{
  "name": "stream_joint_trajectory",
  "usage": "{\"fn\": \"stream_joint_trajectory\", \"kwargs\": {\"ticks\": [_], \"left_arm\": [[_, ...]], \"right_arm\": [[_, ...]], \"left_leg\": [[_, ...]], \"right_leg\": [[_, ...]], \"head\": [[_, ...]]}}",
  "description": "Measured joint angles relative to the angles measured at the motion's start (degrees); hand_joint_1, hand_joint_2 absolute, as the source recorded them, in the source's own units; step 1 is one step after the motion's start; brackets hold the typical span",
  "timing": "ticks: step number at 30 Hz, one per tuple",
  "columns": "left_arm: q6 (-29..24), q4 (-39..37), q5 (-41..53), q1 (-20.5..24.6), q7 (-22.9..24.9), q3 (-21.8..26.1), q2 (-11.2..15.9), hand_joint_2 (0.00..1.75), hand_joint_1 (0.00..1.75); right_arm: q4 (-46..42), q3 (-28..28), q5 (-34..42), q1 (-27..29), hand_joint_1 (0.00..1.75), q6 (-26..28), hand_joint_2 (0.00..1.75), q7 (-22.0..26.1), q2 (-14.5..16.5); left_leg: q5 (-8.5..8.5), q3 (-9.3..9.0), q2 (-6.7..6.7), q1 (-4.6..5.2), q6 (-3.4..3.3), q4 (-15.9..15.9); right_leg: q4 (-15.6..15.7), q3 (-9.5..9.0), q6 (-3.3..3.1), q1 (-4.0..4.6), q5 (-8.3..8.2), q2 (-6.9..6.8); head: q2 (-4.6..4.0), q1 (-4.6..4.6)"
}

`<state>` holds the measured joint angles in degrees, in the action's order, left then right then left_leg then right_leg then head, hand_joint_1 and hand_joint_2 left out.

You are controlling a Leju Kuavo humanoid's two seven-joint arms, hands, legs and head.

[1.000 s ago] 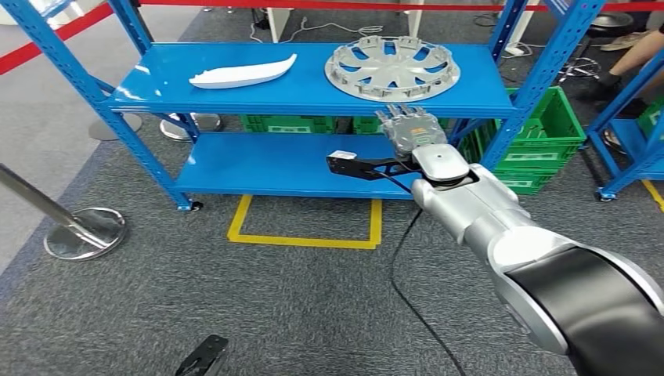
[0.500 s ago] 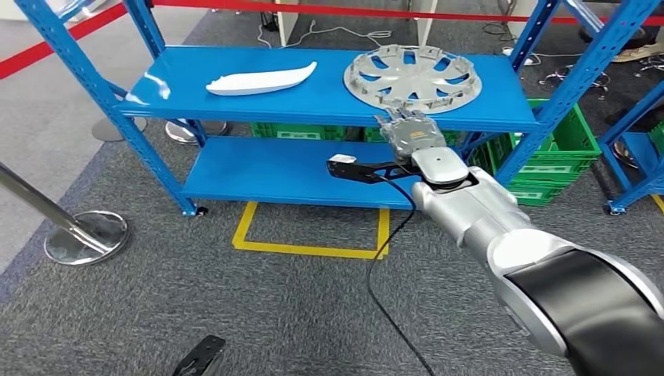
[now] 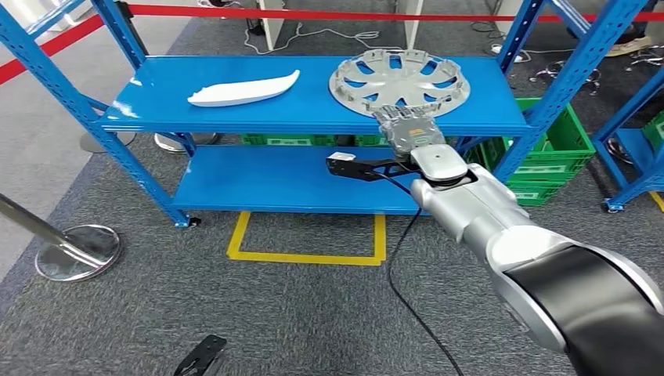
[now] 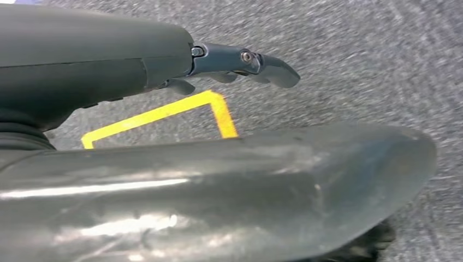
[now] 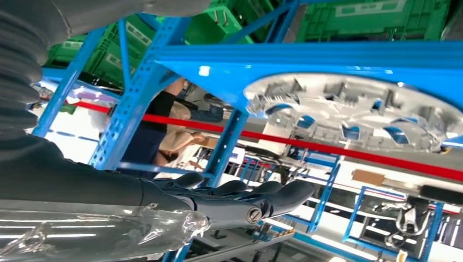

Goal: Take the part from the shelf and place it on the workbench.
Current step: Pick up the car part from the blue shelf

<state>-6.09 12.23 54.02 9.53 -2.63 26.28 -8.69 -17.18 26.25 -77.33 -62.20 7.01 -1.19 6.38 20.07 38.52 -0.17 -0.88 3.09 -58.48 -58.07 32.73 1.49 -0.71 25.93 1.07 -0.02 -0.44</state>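
Note:
A silver wheel cover (image 3: 399, 78) lies flat on the right half of the blue shelf's (image 3: 235, 117) top board. A white curved part (image 3: 243, 88) lies on the left half. My right hand (image 3: 409, 129) reaches out at the board's front edge, just below the wheel cover's near rim, fingers straight and holding nothing. In the right wrist view its fingers (image 5: 245, 199) stand apart from the wheel cover (image 5: 349, 109). My left hand (image 4: 109, 65) hangs over the grey carpet, its fingers (image 4: 262, 63) loosely extended and holding nothing.
Green crates (image 3: 548, 149) stand behind the shelf at the right. A yellow floor marking (image 3: 305, 258) lies before the shelf. A stanchion base (image 3: 77, 251) sits at the left. Red barrier tape (image 3: 313, 14) runs behind. A person (image 5: 158, 120) stands beyond the shelf.
The whole picture has shifted, so the camera moved. My right hand's fingertips now sit closer to the wheel cover's near rim than a second ago.

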Motion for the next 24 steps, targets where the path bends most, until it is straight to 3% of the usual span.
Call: {"fn": "stream_joint_trajectory", "kwargs": {"ticks": [2,5,6,8,10,11,12,14,15,16,20,22,24], "left_arm": [[-0.01,-0.04,0.02,0.08,-0.01,0.01,-0.04,0.00,0.00],[-0.03,-0.04,0.08,0.10,-0.03,0.01,-0.03,0.00,0.00],[-0.04,-0.04,0.12,0.10,-0.04,0.01,-0.01,0.00,0.00],[-0.05,-0.04,0.17,0.11,-0.04,0.01,0.01,0.00,0.00],[-0.05,-0.04,0.19,0.02,-0.04,0.01,0.02,0.00,0.00],[-0.05,-0.04,0.19,-0.05,-0.04,0.02,0.03,0.00,0.00],[-0.05,-0.04,0.19,-0.09,-0.04,0.02,0.03,0.00,0.00],[-0.04,-0.05,0.19,-0.09,-0.04,0.03,0.02,0.00,0.00],[-0.04,-0.06,0.19,-0.04,-0.04,0.03,0.02,0.00,0.00],[-0.03,-0.07,0.19,0.02,-0.05,0.03,0.00,0.00,0.00],[0.01,-0.08,0.19,0.12,-0.07,0.03,-0.07,0.00,0.00],[-0.02,-0.08,0.19,0.19,-0.10,0.02,-0.05,0.00,0.00],[-0.03,-0.08,0.19,0.14,-0.13,0.02,-0.02,0.00,0.00]], "right_arm": [[-0.01,0.00,0.00,-0.18,0.00,-0.14,1.75,0.08,0.00],[-0.03,0.00,0.00,-0.37,0.00,-0.21,1.75,0.13,-0.01],[-0.04,0.01,0.00,-0.45,0.00,-0.23,1.75,0.15,0.01],[-0.04,0.01,0.00,-0.39,0.00,-0.28,1.75,0.20,0.05],[-0.03,0.02,0.00,0.08,0.00,-0.33,1.75,0.23,0.09],[-0.02,0.02,0.00,0.28,0.00,-0.33,1.75,0.23,0.09],[-0.02,0.02,0.00,0.38,0.00,-0.33,1.75,0.22,0.08],[-0.02,0.02,0.00,0.31,0.00,-0.32,1.75,0.21,0.07],[-0.01,0.02,0.00,0.21,0.00,-0.34,1.75,0.21,0.07],[-0.02,0.02,-0.01,0.15,0.00,-0.36,1.75,0.22,0.09],[-0.09,0.02,-0.02,-0.05,0.00,-0.37,1.75,0.19,0.15],[-0.14,0.02,-0.01,-0.38,0.00,-0.36,1.75,0.16,0.21],[-0.14,0.02,-0.02,-0.40,0.00,-0.38,1.75,0.18,0.32]], "left_leg": [[0.68,-1.06,-0.13,-0.06,-0.92,2.12],[1.52,-1.80,-0.17,0.00,-2.37,2.07],[1.76,-2.17,-0.19,0.07,-2.74,2.07],[2.35,-2.77,-0.23,0.33,-3.30,2.06],[3.08,-3.51,-0.28,0.60,-3.56,2.03],[3.48,-4.06,-0.37,0.72,-3.58,2.02],[3.93,-4.75,-0.45,0.81,-3.56,2.02],[4.94,-6.20,-0.53,0.96,-3.28,2.01],[5.37,-6.65,-0.50,1.00,-3.03,2.03],[5.76,-6.96,-0.45,1.01,-2.70,2.12],[6.25,-7.13,-0.30,1.01,-1.32,0.86],[7.85,-4.42,-0.25,0.86,-0.59,-3.79],[10.16,0.65,-0.24,0.69,0.03,-11.13]], "right_leg": [[-0.09,-0.43,0.71,0.23,0.51,0.15],[-1.46,-0.26,1.46,0.12,1.60,-0.18],[-3.78,0.92,1.57,0.10,2.69,-0.36],[-11.44,5.26,1.61,0.17,5.59,-0.56],[-16.71,9.23,1.47,0.24,6.52,-0.55],[-16.28,9.83,1.27,0.30,5.24,-0.55],[-13.71,9.38,0.99,0.40,2.85,-0.56],[-5.68,6.82,0.25,0.79,-2.57,-0.62],[-2.56,5.61,-0.05,1.02,-3.67,-0.67],[-0.72,4.86,-0.33,1.22,-4.07,-0.71],[0.43,3.38,-1.37,1.12,-3.53,-0.65],[0.57,2.55,-1.78,0.91,-3.20,-0.62],[0.57,1.90,-1.97,0.88,-2.49,-0.52]], "head": [[0.00,-0.03],[0.00,0.48],[0.00,0.62],[0.00,0.78],[0.00,0.81],[0.00,0.83],[0.00,0.84],[0.00,0.78],[0.00,0.79],[0.00,0.79],[0.00,0.83],[0.00,0.62],[0.00,0.41]]}}
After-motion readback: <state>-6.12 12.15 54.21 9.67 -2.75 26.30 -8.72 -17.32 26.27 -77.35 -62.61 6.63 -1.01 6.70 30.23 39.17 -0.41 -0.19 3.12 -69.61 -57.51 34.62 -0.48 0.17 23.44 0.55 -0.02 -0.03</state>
